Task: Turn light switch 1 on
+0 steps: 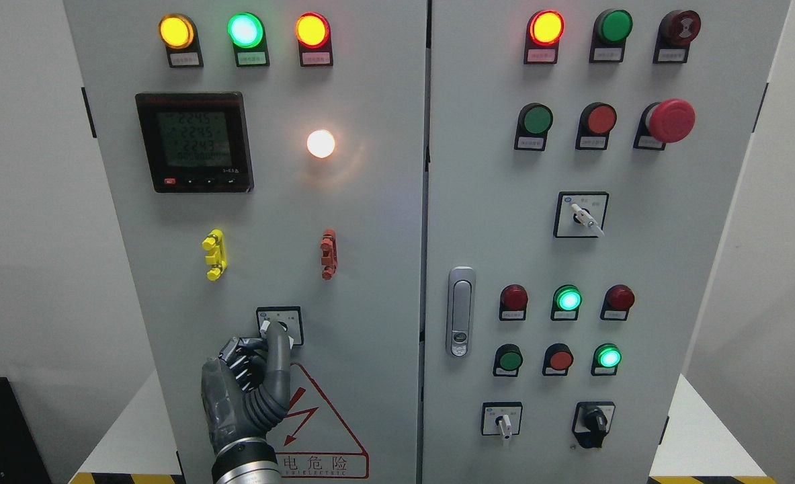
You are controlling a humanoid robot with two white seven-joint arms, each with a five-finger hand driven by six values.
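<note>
switch knob [277, 329] under left hand [253, 376], orientation hidden

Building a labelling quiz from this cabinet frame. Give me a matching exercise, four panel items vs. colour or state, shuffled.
Items:
1. Mushroom-head push button
2. Round lamp right of the digital meter
3. Clip below the meter
4. Rotary switch on the left door

States:
A. Yellow
B. Touched by the left hand, one finger extended onto it
C. Red
D. Lit, glowing white

Pairs: 1-C, 2-D, 3-A, 4-B
</note>
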